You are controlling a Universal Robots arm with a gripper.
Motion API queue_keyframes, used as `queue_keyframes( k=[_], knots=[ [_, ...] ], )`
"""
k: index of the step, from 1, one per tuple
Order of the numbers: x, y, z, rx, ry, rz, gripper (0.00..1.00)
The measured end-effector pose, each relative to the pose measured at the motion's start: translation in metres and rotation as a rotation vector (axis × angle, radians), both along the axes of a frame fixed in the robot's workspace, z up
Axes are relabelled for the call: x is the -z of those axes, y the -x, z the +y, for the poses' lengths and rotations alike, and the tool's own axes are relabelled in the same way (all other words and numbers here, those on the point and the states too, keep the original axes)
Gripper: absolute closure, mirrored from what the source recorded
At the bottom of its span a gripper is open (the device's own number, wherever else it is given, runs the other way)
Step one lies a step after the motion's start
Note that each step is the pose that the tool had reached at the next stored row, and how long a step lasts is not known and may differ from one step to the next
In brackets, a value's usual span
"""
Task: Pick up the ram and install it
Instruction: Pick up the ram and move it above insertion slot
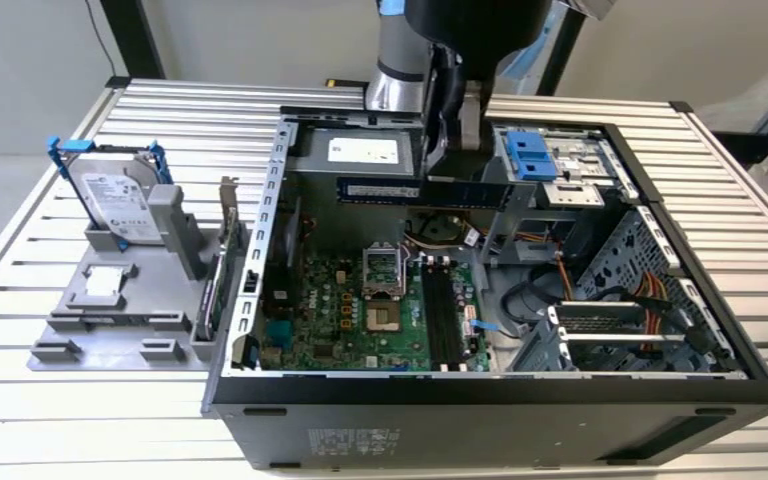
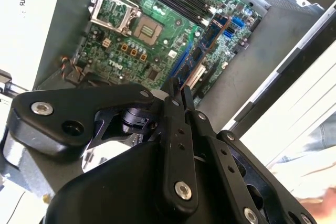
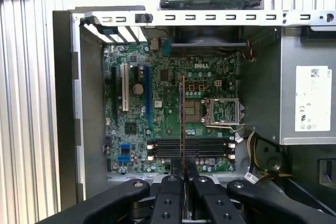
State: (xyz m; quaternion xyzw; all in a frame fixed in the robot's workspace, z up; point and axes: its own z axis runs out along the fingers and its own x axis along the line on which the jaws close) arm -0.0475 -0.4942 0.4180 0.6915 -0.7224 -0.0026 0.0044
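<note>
Ribbed metal tabletop point(image 1: 37, 420) carries your open case point(image 1: 491, 420). Above its motherboard point(image 1: 357, 310), your end effector point(image 1: 462, 182) clamps the ram point(image 1: 384, 190), a thin blue stick held level.

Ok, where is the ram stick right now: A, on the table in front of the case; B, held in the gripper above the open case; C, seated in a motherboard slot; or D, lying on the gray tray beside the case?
B: the ram is clamped in the gripper, hanging over the motherboard inside the open case, clear of the memory slots.
</note>
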Motion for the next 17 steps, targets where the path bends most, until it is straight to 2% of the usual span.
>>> queue_keyframes(
  k=[17],
  knots=[
    [0.0000,-0.0081,0.0028,0.010,0.0000,0.0000,1.00]
  ],
)
